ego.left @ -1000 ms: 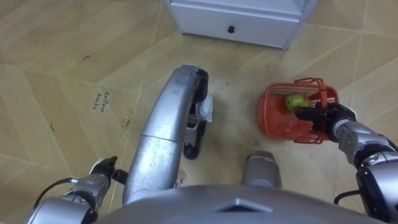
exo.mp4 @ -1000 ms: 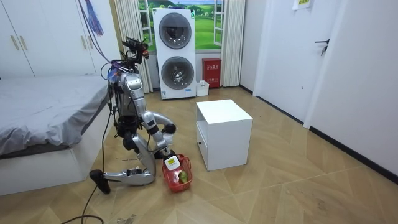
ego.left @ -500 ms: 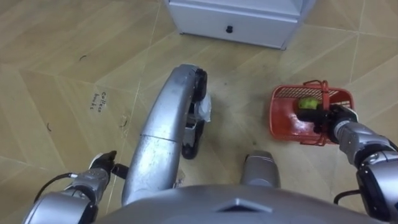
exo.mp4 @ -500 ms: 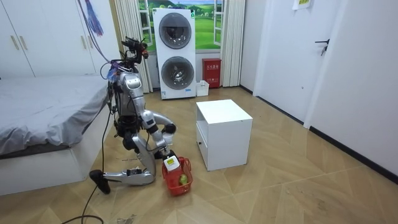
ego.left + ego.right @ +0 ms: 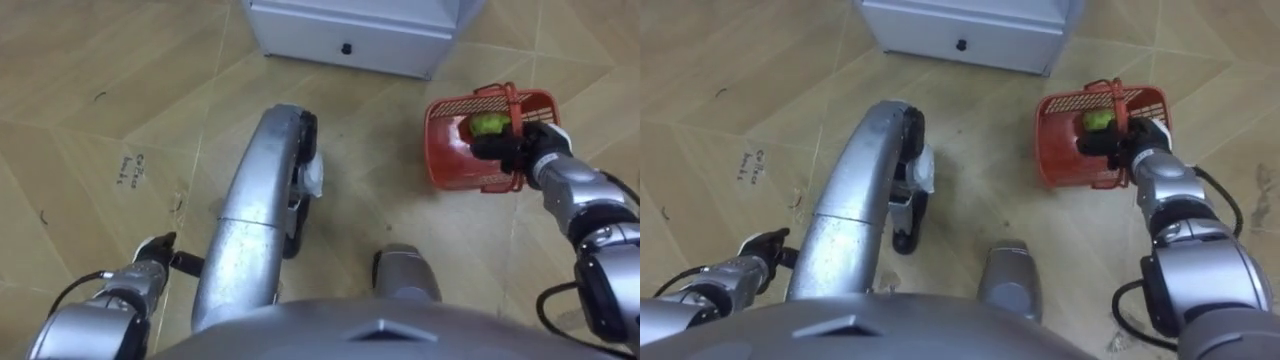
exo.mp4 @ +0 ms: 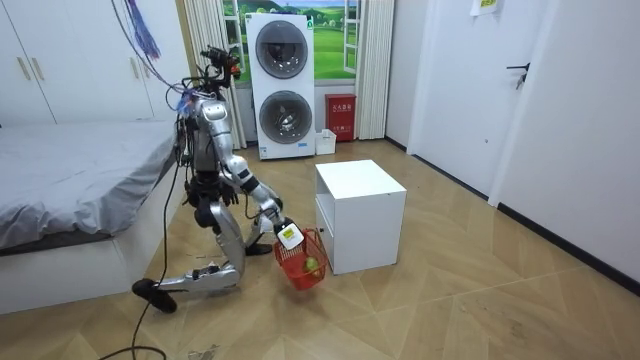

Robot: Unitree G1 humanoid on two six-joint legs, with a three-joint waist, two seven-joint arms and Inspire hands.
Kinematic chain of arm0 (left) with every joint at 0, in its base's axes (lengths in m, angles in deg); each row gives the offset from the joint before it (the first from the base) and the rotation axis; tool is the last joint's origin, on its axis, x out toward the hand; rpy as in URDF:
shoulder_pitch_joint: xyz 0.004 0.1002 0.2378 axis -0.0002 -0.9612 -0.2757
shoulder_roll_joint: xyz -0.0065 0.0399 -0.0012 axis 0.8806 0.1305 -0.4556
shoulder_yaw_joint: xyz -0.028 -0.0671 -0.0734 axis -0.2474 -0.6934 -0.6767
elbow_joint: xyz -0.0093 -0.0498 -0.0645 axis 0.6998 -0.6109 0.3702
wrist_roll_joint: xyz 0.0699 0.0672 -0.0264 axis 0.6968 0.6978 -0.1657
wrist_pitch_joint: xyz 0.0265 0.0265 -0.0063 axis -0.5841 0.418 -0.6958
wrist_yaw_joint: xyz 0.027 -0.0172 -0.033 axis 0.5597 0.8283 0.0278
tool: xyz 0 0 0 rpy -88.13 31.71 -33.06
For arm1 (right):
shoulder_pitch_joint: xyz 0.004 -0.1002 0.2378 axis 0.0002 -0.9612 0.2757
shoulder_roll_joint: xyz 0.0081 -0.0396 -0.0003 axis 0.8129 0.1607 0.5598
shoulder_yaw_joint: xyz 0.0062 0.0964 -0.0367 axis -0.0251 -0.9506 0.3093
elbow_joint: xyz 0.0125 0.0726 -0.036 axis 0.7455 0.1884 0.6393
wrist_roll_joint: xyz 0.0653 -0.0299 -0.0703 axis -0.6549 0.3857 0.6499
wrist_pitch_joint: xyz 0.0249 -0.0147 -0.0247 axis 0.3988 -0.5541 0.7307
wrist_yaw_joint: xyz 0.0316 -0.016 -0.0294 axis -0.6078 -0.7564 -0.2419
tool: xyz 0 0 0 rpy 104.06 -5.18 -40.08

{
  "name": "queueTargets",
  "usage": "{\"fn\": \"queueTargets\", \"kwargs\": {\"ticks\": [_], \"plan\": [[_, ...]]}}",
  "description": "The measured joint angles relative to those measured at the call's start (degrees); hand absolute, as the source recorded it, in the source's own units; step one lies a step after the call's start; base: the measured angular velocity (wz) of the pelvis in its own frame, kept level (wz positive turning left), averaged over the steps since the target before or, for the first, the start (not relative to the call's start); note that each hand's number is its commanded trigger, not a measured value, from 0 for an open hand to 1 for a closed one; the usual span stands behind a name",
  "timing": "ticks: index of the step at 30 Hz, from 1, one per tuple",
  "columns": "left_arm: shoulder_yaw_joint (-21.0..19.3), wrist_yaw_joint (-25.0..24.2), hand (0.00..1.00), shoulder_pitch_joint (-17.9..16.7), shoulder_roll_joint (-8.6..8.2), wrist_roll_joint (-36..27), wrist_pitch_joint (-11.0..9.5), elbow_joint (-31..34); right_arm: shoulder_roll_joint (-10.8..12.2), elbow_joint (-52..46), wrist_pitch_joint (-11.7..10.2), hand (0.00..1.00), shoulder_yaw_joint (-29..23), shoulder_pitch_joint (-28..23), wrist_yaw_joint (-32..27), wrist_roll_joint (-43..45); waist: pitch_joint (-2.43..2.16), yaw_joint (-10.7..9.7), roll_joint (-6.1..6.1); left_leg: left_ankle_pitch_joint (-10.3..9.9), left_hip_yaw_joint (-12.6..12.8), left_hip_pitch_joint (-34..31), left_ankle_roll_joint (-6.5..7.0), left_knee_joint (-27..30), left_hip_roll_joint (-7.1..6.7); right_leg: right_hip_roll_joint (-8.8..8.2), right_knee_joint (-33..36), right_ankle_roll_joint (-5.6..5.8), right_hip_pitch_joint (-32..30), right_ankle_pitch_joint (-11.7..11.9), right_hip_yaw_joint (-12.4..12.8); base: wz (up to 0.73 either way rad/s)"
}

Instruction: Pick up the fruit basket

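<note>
Resting the left hand [image 5: 150,262] well short of the white cabinet [image 5: 350,35]. Gripping the handle of the fruit basket [image 5: 455,165] in the curled right hand [image 5: 525,150], just before that cabinet; holding it tilted to the hand's left, seemingly lifted.

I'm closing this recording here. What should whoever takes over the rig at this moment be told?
Hands: right hand shut on the basket handle, near the cabinet; left hand idle, low at the robot's left.
Basket: hangs tilted from the right hand, green fruit inside; the room view suggests it is off the floor.
Done: grasp, lift begun.
Left: probably rise from the kneel, keeping the basket level.
</note>
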Motion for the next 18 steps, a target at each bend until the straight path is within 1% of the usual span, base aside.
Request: {"fn": "queueTargets", "kwargs": {"ticks": [1, 2, 3, 4, 5, 6, 7, 8, 9, 10, 11, 12, 13, 14, 15, 16, 17, 18], "plan": [[-1.02, -0.49, 0.00, -1.02, 0.10, -0.04, 0.26, 0.46, -0.06, -1.41, 0.73, 1.00, -0.06, 0.00, 0.41, -0.01, -0.28, 0.08, 0.35, 0.41, 0.16, 3.10, 0.35, -4.79, 0.35, -0.14, -8.09, 0.26, 1.57, 0.35, -0.51, -0.52], [-1.77, -0.59, 0.00, -1.54, 0.20, -0.01, 0.36, 0.75, -0.06, -2.36, 1.12, 1.00, -0.11, 0.00, 0.56, -0.04, -0.37, 0.04, 0.51, 0.83, 0.30, 4.67, 0.52, -7.37, 0.48, -0.21, -12.11, 0.66, 2.29, 1.13, -0.57, -0.48], [-2.87, -0.59, 0.00, -2.25, 0.37, 0.08, 0.73, 0.99, -0.09, -3.89, 1.21, 1.00, -0.39, -0.38, 0.99, 0.19, -0.49, -0.33, 0.78, 1.93, 0.56, 8.04, 1.11, -12.84, 0.41, -0.28, -20.01, 0.81, 4.04, 4.12, -0.73, -0.34], [-4.12, -0.58, 0.00, -2.55, 0.60, 0.11, 1.11, 1.12, -0.06, -5.16, 1.20, 1.00, -1.26, -1.23, 1.06, 1.03, -0.52, -0.35, 0.74, 3.11, 1.10, 11.84, 1.71, -18.61, 0.12, -0.66, -26.54, 0.93, 5.44, 9.31, -1.02, -0.29], [-4.28, -0.57, 0.00, -2.87, 0.78, 0.06, 1.16, 1.20, -0.09, -5.72, 1.21, 1.00, -1.42, -1.50, 0.98, 1.38, -0.54, -0.28, 0.73, 3.60, 1.39, 13.71, 2.01, -21.35, 0.07, -0.89, -29.12, 0.95, 5.90, 12.51, -1.17, -0.27], [-4.63, -0.45, 0.00, -3.47, 1.22, 0.00, 1.29, 2.10, 0.00, -6.61, 1.05, 1.00, -1.94, -2.29, 0.98, 2.23, -0.57, -0.33, 0.94, 4.48, 1.68, 17.91, 2.44, -26.46, 0.04, -0.94, -33.83, 1.01, 7.03, 20.07, -1.38, -0.23], [-4.62, -0.28, 0.00, -3.75, 1.44, 0.04, 1.30, 2.57, 0.00, -6.93, 1.02, 1.00, -2.08, -2.96, 0.95, 2.49, -0.68, -0.14, 1.10, 4.87, 1.73, 20.06, 2.85, -28.70, 0.06, -0.89, -35.87, 0.88, 7.78, 24.22, -1.64, -0.29], [-4.60, -0.04, 0.00, -4.18, 1.93, 0.06, 1.49, 3.74, 0.07, -8.00, 1.04, 1.00, -3.00, -4.74, 0.95, 3.34, -1.01, 0.13, 1.39, 5.40, 1.43, 24.18, 3.29, -32.96, 0.12, -0.83, -38.58, 1.16, 8.42, 31.63, -2.22, -0.33], [-4.44, 0.67, 0.00, -4.36, 2.70, 0.02, 1.55, 4.38, 0.32, -9.06, 1.03, 1.00, -3.43, -5.45, 0.96, 4.27, -1.02, 0.22, 1.34, 5.92, 1.22, 27.86, 3.33, -36.83, 0.28, -0.47, -38.33, 1.33, 7.09, 31.39, -1.61, -0.41], [-4.34, 1.33, 0.00, -4.32, 2.93, 0.02, 1.50, 4.45, 0.31, -9.81, 1.02, 1.00, -3.45, -5.58, 0.91, 4.31, -1.03, 0.26, 1.35, 6.18, 1.08, 29.36, 3.37, -38.46, 0.37, 0.19, -37.08, 1.34, 5.51, 29.81, -1.08, -0.51], [-4.12, 2.60, 0.00, -4.11, 3.15, 0.06, 1.26, 4.37, 0.18, -11.06, 0.81, 1.00, -3.45, -5.94, 0.85, 4.32, -1.03, 0.30, 1.39, 6.38, 0.62, 32.59, 3.20, -41.46, 0.39, 0.76, -35.47, 1.23, 2.42, 25.88, -1.46, -0.65], [-4.15, 3.68, 0.00, -4.17, 3.13, 0.23, 0.91, 4.35, 0.19, -11.67, 0.66, 1.00, -3.44, -6.42, 0.82, 4.80, -1.06, 0.61, 1.51, 6.57, -0.94, 35.94, 2.83, -44.01, 0.40, 1.62, -35.75, 0.66, -0.55, 22.31, -2.13, -0.83], [-4.25, 4.55, 0.00, -4.31, 3.08, 0.37, 0.64, 4.42, 0.17, -13.20, 0.31, 1.00, -3.49, -7.74, 0.74, 5.26, -1.03, 1.21, 1.64, 6.83, -2.80, 39.15, 2.34, -46.51, 0.62, 2.69, -36.84, 0.00, -3.62, 19.03, -3.70, -0.74], [-4.27, 5.00, 0.00, -4.56, 2.98, 0.37, 0.54, 4.59, 0.19, -13.76, 0.23, 1.00, -3.43, -8.33, 0.73, 5.25, -0.96, 1.54, 1.91, 7.00, -3.97, 40.80, 2.00, -47.71, 0.90, 3.56, -38.09, -0.28, -4.97, 17.70, -4.62, -0.56], [-4.27, 6.06, 0.00, -5.11, 2.58, 0.42, 0.44, 4.86, 0.24, -14.80, 0.22, 1.00, -3.41, -9.47, 0.57, 5.26, -0.94, 1.34, 2.73, 7.56, -7.26, 43.77, 0.97, -50.18, 1.28, 5.33, -42.30, -0.67, -7.23, 15.96, -6.77, -0.29], [-4.27, 6.38, 0.00, -5.24, 2.41, 0.54, 0.37, 4.85, 0.24, -15.72, 0.12, 1.00, -3.42, -10.41, 0.22, 5.32, -0.94, 1.22, 2.90, 7.94, -8.81, 45.18, 0.27, -51.73, 1.36, 6.00, -45.56, -0.93, -8.30, 15.65, -7.60, -0.20], [-4.26, 7.10, 0.00, -5.51, 2.15, 0.59, 0.12, 4.98, 0.26, -17.26, -0.10, 1.00, -3.41, -12.20, -0.33, 5.55, -0.94, 1.08, 2.93, 8.56, -11.51, 47.72, -0.78, -54.24, 1.64, 7.11, -53.53, -1.56, -9.75, 16.18, -8.73, -0.06], [-4.23, 7.76, 0.00, -6.48, 2.16, 0.67, -0.06, 6.06, 0.49, -18.87, 0.04, 1.00, -3.40, -13.39, -0.51, 6.07, -1.05, 0.72, 2.58, 8.81, -12.68, 49.25, -1.30, -55.23, 2.06, 8.48, -63.33, -1.54, -10.11, 19.25, -9.12, 0.25]]}}
